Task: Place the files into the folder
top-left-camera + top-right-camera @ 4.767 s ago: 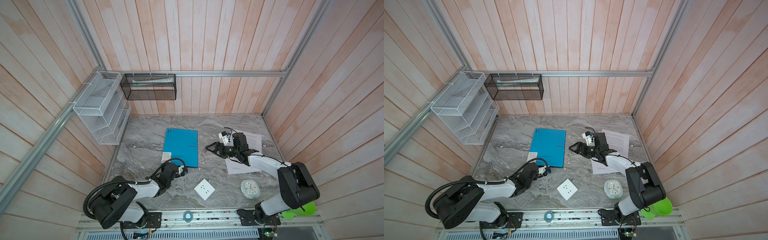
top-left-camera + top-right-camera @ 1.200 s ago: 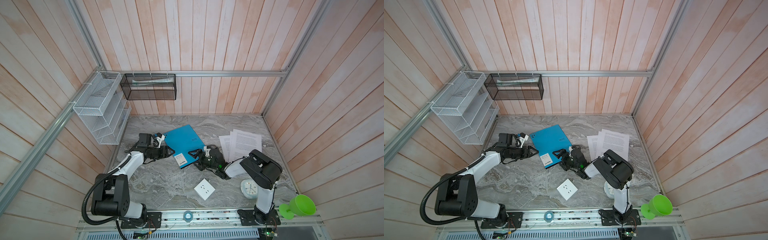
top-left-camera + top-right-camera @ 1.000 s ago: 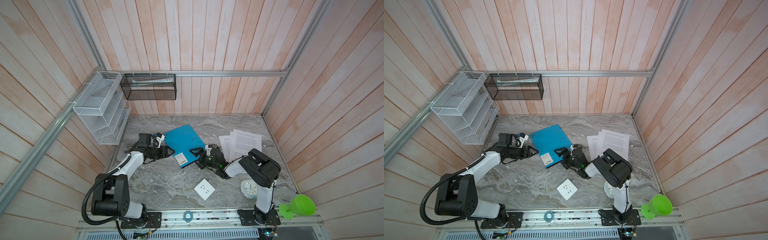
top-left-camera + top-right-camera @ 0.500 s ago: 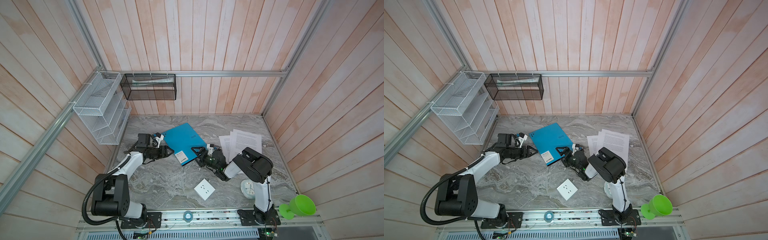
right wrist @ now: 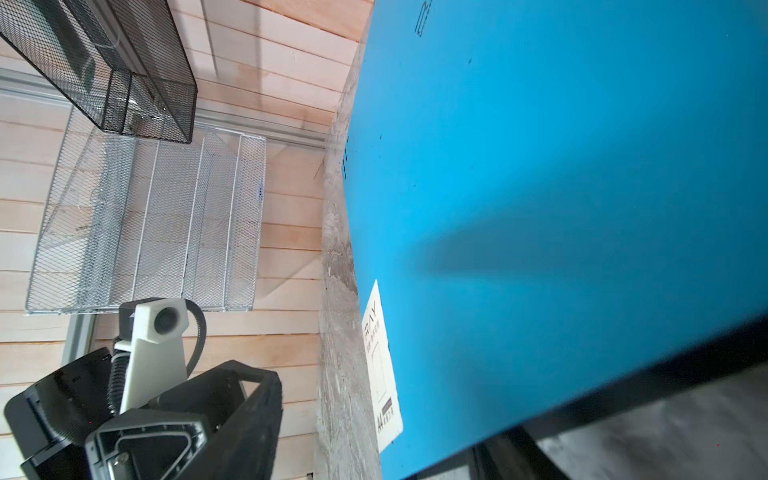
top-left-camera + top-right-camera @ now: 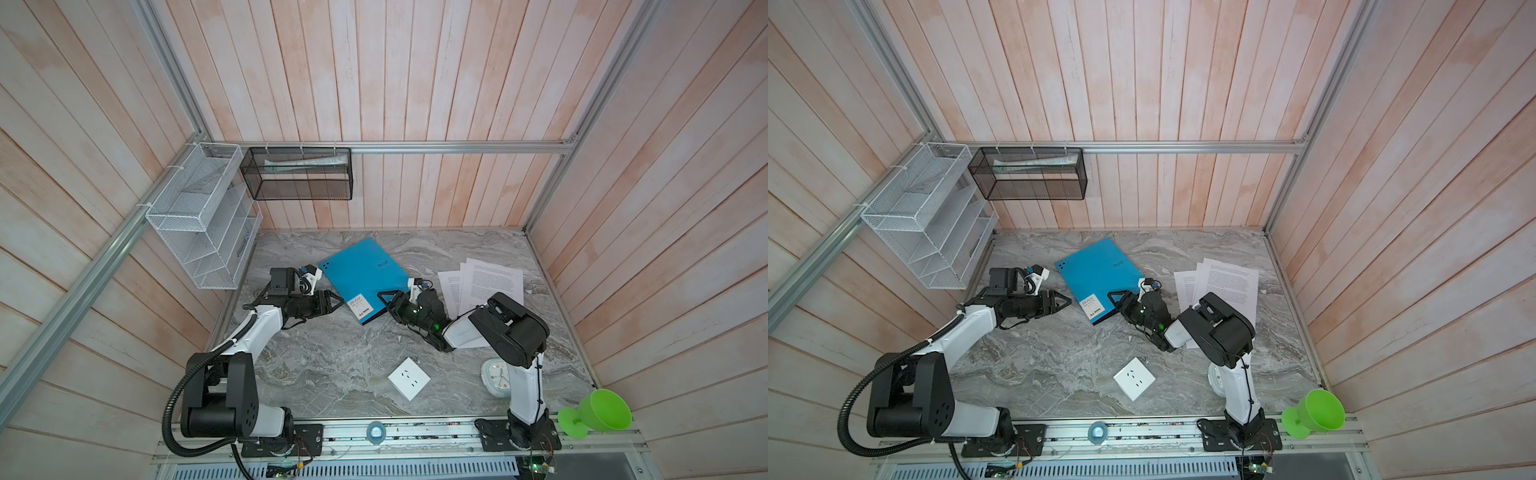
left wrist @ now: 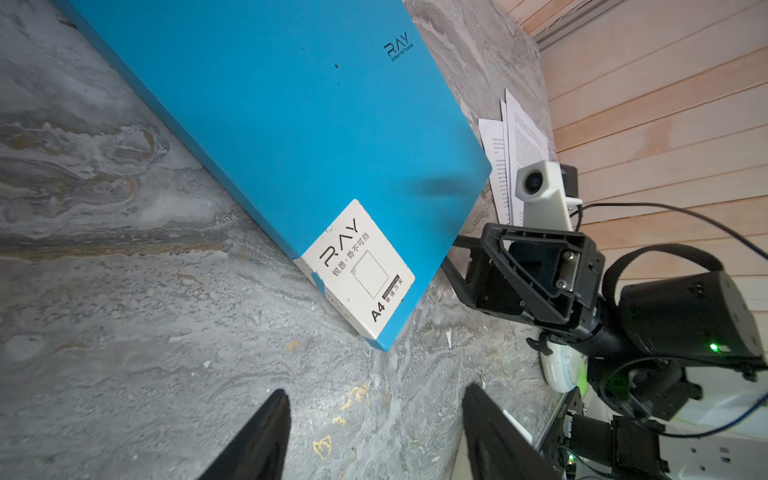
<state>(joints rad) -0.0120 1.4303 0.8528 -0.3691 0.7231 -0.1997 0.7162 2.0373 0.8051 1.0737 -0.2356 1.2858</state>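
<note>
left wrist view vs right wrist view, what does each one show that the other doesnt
Only the left wrist view shows the files, lying beyond the folder's far edge, and the right arm's wrist camera. Only the right wrist view shows the white wire rack, the black mesh basket and the left arm's wrist camera. Both show the blue folder with its white corner label on the marble table.

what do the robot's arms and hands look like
The left arm and right arm have white links and bulky black joints. The left hand and right hand are black with triangular-frame fingers, each topped by a white camera housing. A ribbed black hose loops beside the left arm.
</note>
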